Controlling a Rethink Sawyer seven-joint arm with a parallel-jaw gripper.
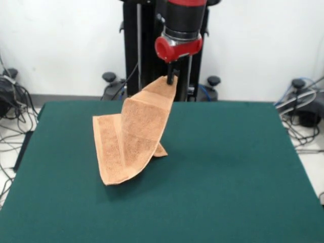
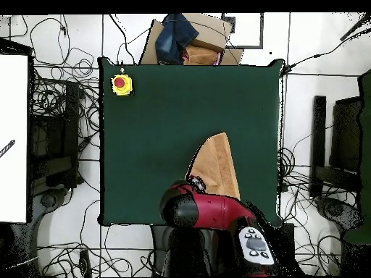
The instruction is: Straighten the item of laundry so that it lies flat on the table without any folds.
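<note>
Towel [image 1: 134, 136]: one corner pinched in the gripper [image 1: 171, 77], jaws closed on the cloth at its top point. Rest of the towel hangs down and away from the jaws, toward the camera side in the front view, lower edge resting on the table [image 1: 228, 167]. So it's part lifted, part grounded, draped like a tent.

Folds: a clear crease runs down from the left side of the cloth, between the hanging panel and the one behind it. A small flap pokes out behind the lower part, well below the jaws. Pale band shows along the low outer edge.

Judgement on the step: this looks like a lift-and-drag to unfold. To do it well, the arm should keep the pinch firm, carry the corner away from the grounded edge so table friction pulls the crease open, then lower slowly while travelling, releasing only when the corner is at cloth level. Dropping straight down would likely stack the panels back on each other. Risk: corner slipping out, since only a small bite of cloth is visible in the jaws.

Overhead view: towel [image 2: 216, 165] extends out from under the arm [image 2: 206, 211]; gripper tip just visible there.

Counts: 1 towel, 1 gripper, 1 table, 1 yellow box with red button [image 2: 122, 85] far from the jaws, near a table corner.
</note>
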